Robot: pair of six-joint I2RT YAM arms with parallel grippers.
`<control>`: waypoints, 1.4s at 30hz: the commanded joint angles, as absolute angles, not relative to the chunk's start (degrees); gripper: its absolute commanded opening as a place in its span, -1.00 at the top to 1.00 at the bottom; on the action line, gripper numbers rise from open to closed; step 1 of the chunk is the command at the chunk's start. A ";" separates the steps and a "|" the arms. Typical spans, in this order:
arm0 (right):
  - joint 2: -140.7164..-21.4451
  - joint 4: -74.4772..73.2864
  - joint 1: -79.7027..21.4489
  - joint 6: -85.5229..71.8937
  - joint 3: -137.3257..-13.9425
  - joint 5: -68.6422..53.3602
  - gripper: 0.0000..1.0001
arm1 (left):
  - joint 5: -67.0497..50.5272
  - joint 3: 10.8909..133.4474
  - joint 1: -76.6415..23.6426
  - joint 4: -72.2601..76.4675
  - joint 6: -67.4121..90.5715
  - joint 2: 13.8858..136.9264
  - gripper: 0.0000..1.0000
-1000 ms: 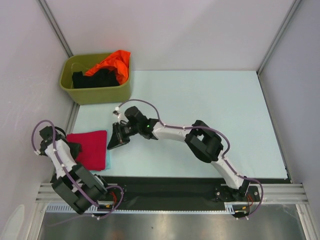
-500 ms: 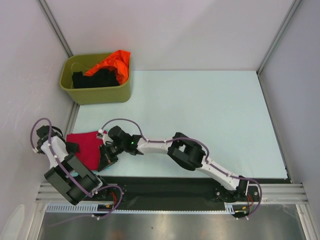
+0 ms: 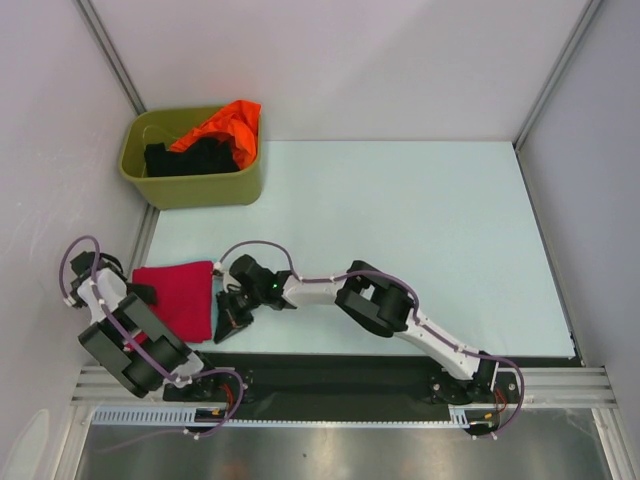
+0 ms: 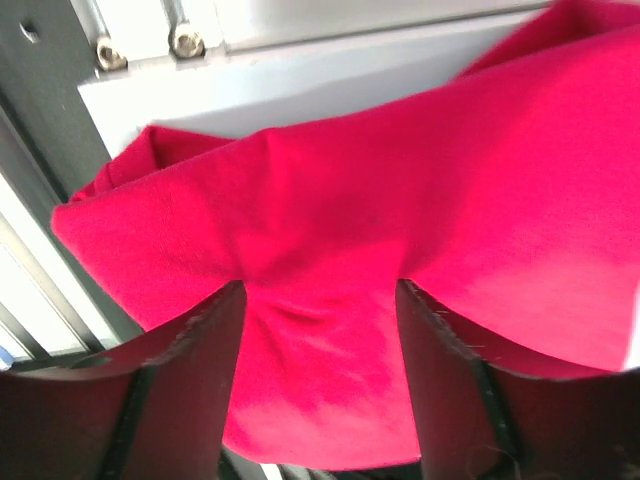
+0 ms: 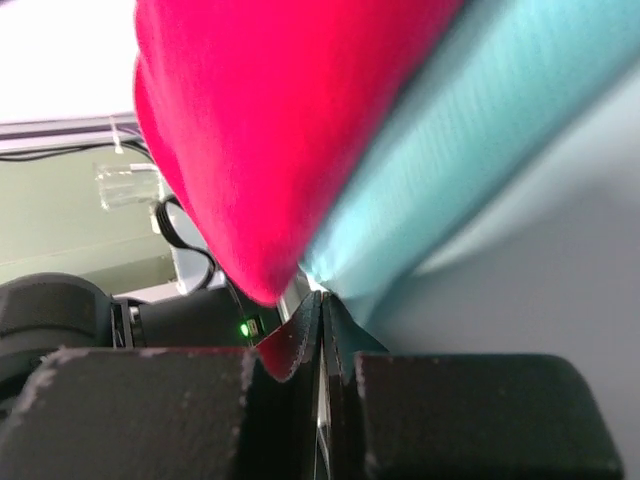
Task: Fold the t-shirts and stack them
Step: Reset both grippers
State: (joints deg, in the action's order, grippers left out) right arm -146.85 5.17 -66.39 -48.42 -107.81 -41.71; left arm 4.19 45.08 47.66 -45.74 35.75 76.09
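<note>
The red shirt [image 3: 175, 298] lies folded on the teal shirt [image 5: 470, 150], between the two hands, so two of the stack look done. The right hand [image 3: 232, 312] sits at the stack's right edge, fingers pressed together by the teal hem; I cannot tell whether any cloth is pinched. The left hand [image 4: 320, 290], fingers apart, hangs over the red shirt's left edge and grips nothing. Well beyond both hands, the orange shirt [image 3: 225, 125] and black shirt [image 3: 185, 158] lie crumpled in the tub [image 3: 195, 188], both left to fold and stack.

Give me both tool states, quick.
Left tool: open, over the red shirt.
Right tool: closed at the teal shirt edge; whether it pinches cloth cannot be told.
</note>
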 commanded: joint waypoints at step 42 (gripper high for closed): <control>-19.77 7.12 -38.58 -74.79 4.92 -8.09 -0.99 | -29.25 -10.37 -26.19 24.03 78.75 -5.20 -1.00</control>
State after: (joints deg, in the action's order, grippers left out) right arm -18.00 -0.38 -37.87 -71.16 -2.42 -8.05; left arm -26.26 2.57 -25.89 14.52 72.23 0.08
